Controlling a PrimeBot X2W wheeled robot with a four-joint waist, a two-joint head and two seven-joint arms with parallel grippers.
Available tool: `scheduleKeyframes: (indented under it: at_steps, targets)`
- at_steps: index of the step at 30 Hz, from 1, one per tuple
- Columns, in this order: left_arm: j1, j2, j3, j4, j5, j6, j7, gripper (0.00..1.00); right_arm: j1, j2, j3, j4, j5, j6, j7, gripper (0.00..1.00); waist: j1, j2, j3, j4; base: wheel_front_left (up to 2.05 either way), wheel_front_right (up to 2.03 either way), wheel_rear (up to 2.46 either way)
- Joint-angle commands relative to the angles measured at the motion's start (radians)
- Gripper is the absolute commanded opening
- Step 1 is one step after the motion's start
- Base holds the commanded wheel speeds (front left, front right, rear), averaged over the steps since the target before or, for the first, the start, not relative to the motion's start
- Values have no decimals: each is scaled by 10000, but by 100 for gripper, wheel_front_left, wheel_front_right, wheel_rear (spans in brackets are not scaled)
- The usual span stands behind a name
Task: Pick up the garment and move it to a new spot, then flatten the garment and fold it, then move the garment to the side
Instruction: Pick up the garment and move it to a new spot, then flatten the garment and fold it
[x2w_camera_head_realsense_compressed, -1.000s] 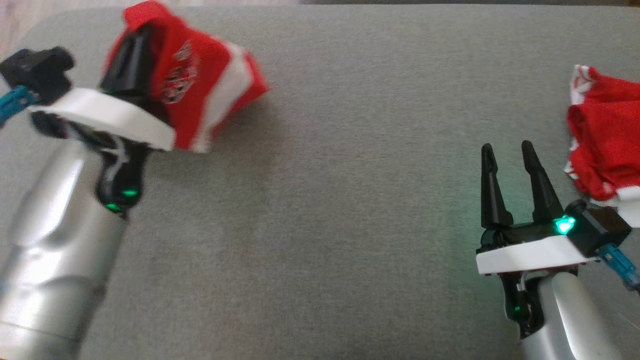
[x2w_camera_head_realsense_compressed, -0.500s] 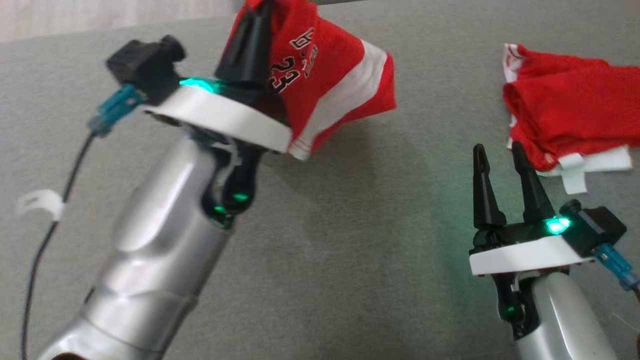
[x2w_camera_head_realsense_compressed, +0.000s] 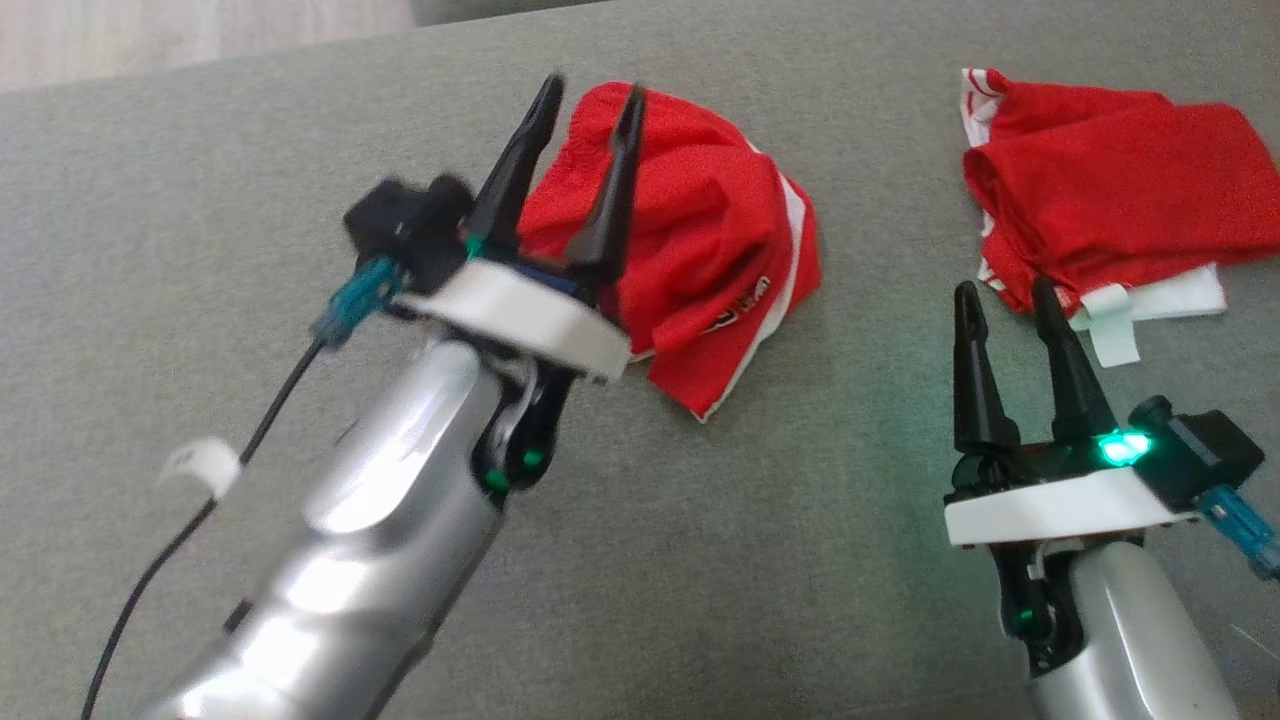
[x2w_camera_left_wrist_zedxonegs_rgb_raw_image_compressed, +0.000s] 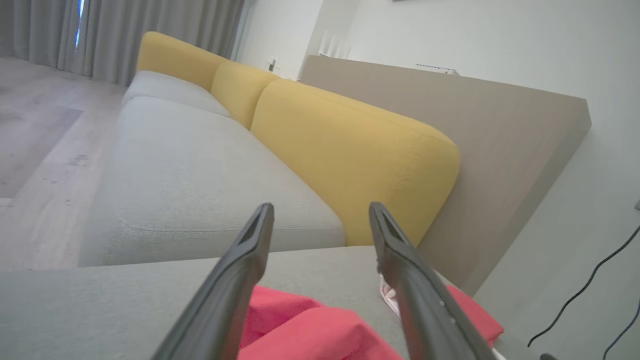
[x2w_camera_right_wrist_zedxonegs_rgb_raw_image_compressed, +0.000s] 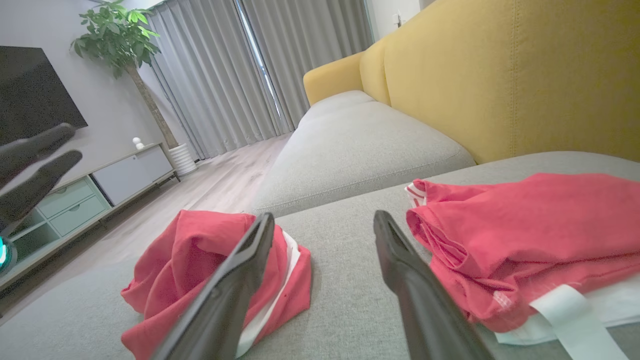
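- The garment (x2w_camera_head_realsense_compressed: 710, 250) is red with white stripes. It lies in a crumpled heap on the grey cushion (x2w_camera_head_realsense_compressed: 700, 560), near the middle and toward the far edge.
- In the right wrist view the garment (x2w_camera_right_wrist_zedxonegs_rgb_raw_image_compressed: 195, 255) sits bunched up, with a white stripe down its right side.
- The left gripper (x2w_camera_head_realsense_compressed: 590, 98) is at the garment's left edge, with its two dark fingers pointing up and over it.
- Its fingers are spread wide apart and have hold of nothing.
- In the left wrist view the left gripper (x2w_camera_left_wrist_zedxonegs_rgb_raw_image_compressed: 320, 210) has only air between its fingers, and the garment (x2w_camera_left_wrist_zedxonegs_rgb_raw_image_compressed: 310, 330) lies low down under them. I cannot tell if the fingers touch the cloth.
- A black cable (x2w_camera_head_realsense_compressed: 150, 570) hangs beside the left arm.
- The right gripper (x2w_camera_head_realsense_compressed: 1005, 295) is well apart from the garment, low on the right side. Its fingers are spread wide too, and it has hold of nothing.
- A green light (x2w_camera_head_realsense_compressed: 1120, 448) glows on its wrist.
- The other red cloth (x2w_camera_head_realsense_compressed: 1100, 190) lies just past the right gripper's fingertips, flatter than the garment, with a white piece (x2w_camera_head_realsense_compressed: 1150, 300) sticking out at its near edge.
- Behind the cushion stands a yellow sofa back (x2w_camera_left_wrist_zedxonegs_rgb_raw_image_compressed: 350, 150).
- Farther off are grey curtains (x2w_camera_right_wrist_zedxonegs_rgb_raw_image_compressed: 240, 65) and a green plant (x2w_camera_right_wrist_zedxonegs_rgb_raw_image_compressed: 120, 35).
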Motion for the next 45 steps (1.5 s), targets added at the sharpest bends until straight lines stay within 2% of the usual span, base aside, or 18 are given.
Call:
scheduleKeyframes:
  at_steps: [1, 9, 10, 14, 19, 26, 29, 33, 35, 38, 45]
  targets:
    - [51, 416, 389, -244, 99, -40, -239, 100, -151, -33, 151, -382, 9, -7, -110, 100, -1, 0, -102, 186, 0, 0, 0]
    - [2206, 1776, 1330, -618, 793, 107, -805, 100, 252, -33, -125, -283, -334, -7, -110, 100, -1, 0, -608, 1201, 0, 0, 0]
    - [2206, 1776, 1330, -618, 793, 107, -805, 100, 252, -33, -125, -283, -334, -7, -110, 100, -1, 0, -608, 1201, 0, 0, 0]
    - [3730, 1880, 2416, -1376, 1339, 201, -815, 100, 455, -33, -173, -148, -422, -7, -110, 100, -1, 0, -918, 1639, 0, 0, 0]
    - [5175, 1265, 3491, -2058, 1816, -12, -818, 100, 575, -33, -179, -13, -490, -7, -110, 100, -1, 0, -1049, 2108, 0, 0, 0]
    - [5415, 467, 3995, -2138, 2678, -630, -819, 100, 415, -33, -121, 120, -839, -7, -110, 100, -1, 0, -927, 2672, 0, 0, 0]
    - [5344, 248, 4142, -2088, 2897, -830, -819, 100, 143, -33, 259, 244, -1090, -7, -22, 100, -1, 0, -814, 2838, 0, 0, 0]
    - [5287, 12, 4322, -1986, 3079, -1027, -819, 100, -505, -33, 1165, 657, -1613, -7, 707, 100, -1, 0, -617, 3006, 0, 0, 0]
    - [5223, -133, 4364, -1828, 3171, -1146, -819, 100, -1121, -33, 1737, 1329, -2126, -7, 1406, 100, -1, 0, -501, 3133, 0, 0, 0]
    - [5106, -252, 4345, -1681, 3224, -1236, -819, 100, -1778, -33, 1962, 2250, -2792, -7, 1982, 100, -1, 0, -390, 3294, 0, 0, 0]
    - [4968, -405, 4320, -1534, 3215, -1368, -820, 100, -2774, -33, 1458, 4427, -4052, -7, 3355, 100, -1, 0, -301, 3638, 0, 0, 0]
